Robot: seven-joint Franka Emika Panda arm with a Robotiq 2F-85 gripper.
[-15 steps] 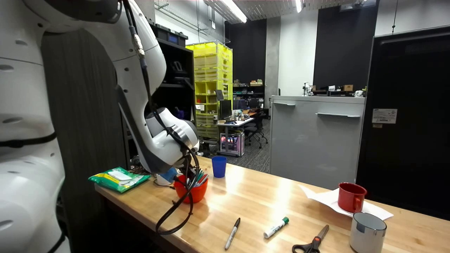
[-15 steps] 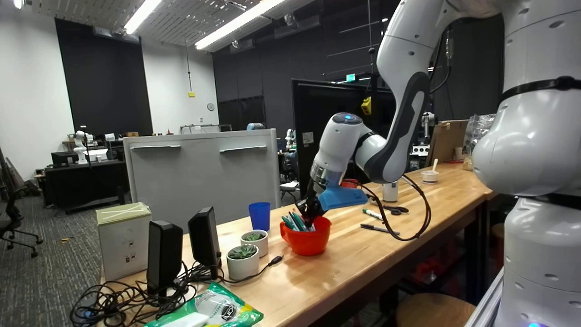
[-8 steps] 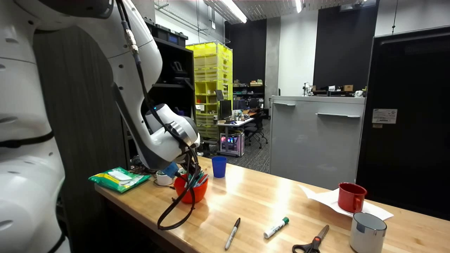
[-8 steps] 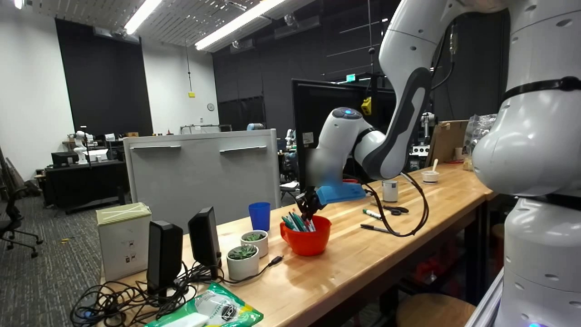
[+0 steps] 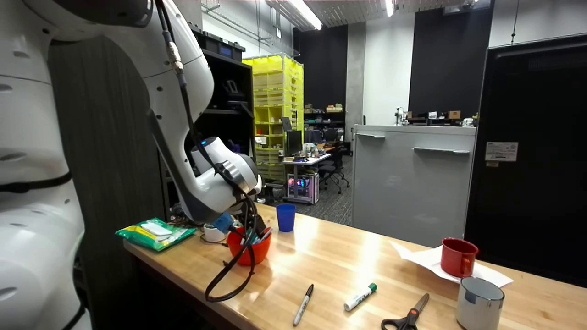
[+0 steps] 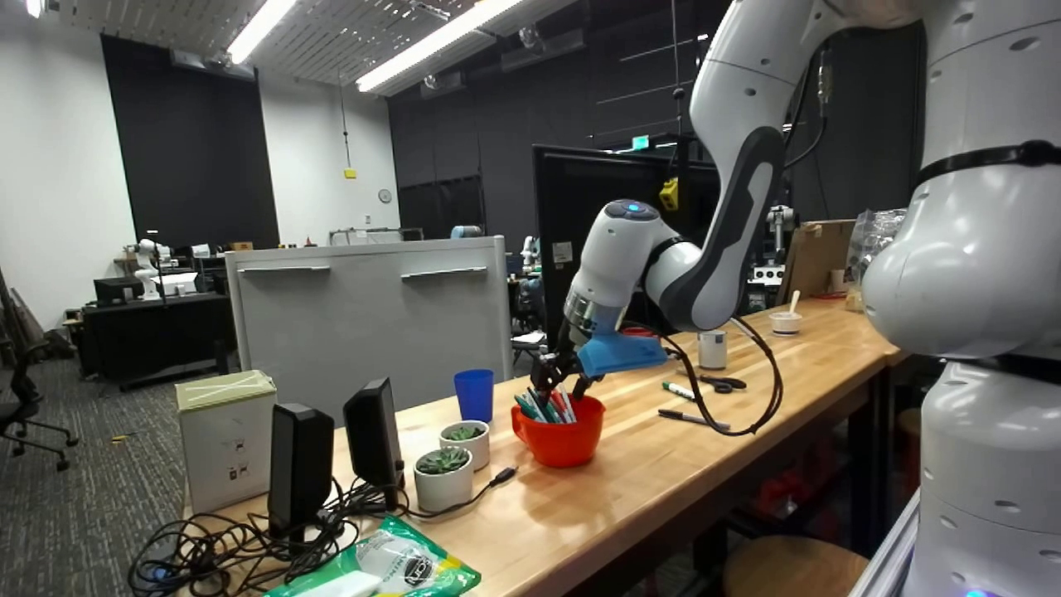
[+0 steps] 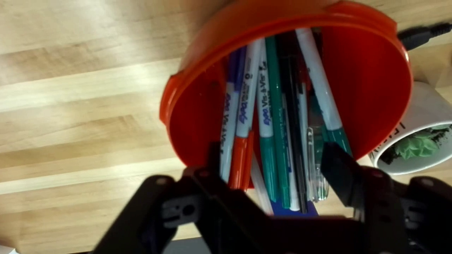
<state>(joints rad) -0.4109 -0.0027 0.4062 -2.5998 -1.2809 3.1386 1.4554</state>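
Note:
My gripper stands open above the orange-red cup, its fingers spread to either side of a bundle of pens. Inside the cup lean a marker with an orange-red cap, a green-capped marker, a black pen and several others. At the right of the bundle, a white marker with a green cap lies close to one finger; contact there cannot be made out. In an exterior view, the gripper points down into the pens at the cup's mouth. Cables partly cover it in an exterior view.
A blue cup stands behind the orange-red cup. Potted succulents, black speakers and cables sit beside it. Farther along the table lie a black-capped marker, a green-capped marker, scissors, a red mug and a white mug.
The gripper's fingers have gone from together to spread apart, and the hand has risen slightly over the cup. Red pens show more plainly between the fingers now.

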